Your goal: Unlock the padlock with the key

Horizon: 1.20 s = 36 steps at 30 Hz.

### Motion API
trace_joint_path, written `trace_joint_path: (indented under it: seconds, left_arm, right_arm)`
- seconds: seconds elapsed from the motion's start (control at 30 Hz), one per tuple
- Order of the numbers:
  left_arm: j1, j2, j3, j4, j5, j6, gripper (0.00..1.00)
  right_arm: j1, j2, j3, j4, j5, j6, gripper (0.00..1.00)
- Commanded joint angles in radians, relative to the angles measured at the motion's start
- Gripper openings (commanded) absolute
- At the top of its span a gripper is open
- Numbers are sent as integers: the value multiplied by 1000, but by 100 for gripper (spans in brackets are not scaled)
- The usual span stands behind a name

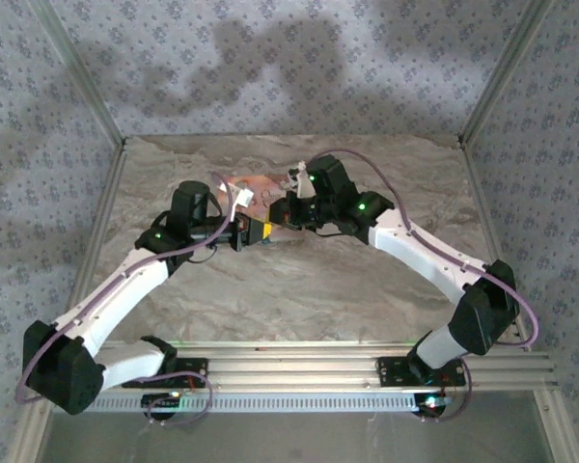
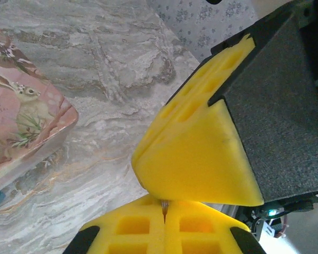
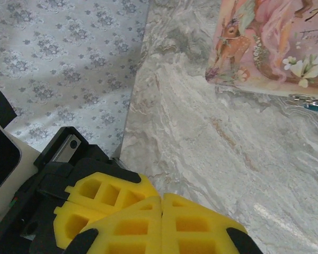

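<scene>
Pinching: left hand on key | right wrist: padlock beside box

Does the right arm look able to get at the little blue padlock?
Probably yes: only bare table lies between the shut right claw and the padlock beside the pink box.

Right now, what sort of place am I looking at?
Probably a purpose-built robot test cell: a marble-look table, floral-papered walls enclosing it, and robot arms bolted to an aluminium rail.
</scene>
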Motion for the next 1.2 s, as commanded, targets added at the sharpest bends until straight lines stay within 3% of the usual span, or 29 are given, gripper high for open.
trace_joint_path:
  seconds: [0.0, 0.1, 0.2, 0.33, 0.73, 1.17]
  left_arm:
    - [7, -59, -25, 45, -30, -13, 32]
    - [80, -69, -95, 180, 62, -167, 46]
    - [145, -77, -190, 411, 164, -312, 47]
    - [141, -93, -231, 533, 196, -318, 44]
    - [19, -34, -185, 487, 109, -175, 36]
    - [15, -23, -194, 499, 72, -156, 23]
  right_arm:
    - [-21, -11, 13, -11, -6, -16, 0]
    - [-51, -23, 7, 5, -30, -21, 0]
    - [-72, -29, 15, 21, -67, -24, 0]
    - [-82, -39, 12, 32, -77, -21, 0]
    - [-88, -48, -27, 99, -90, 42, 0]
    - [-88, -60, -49, 109, -91, 55, 0]
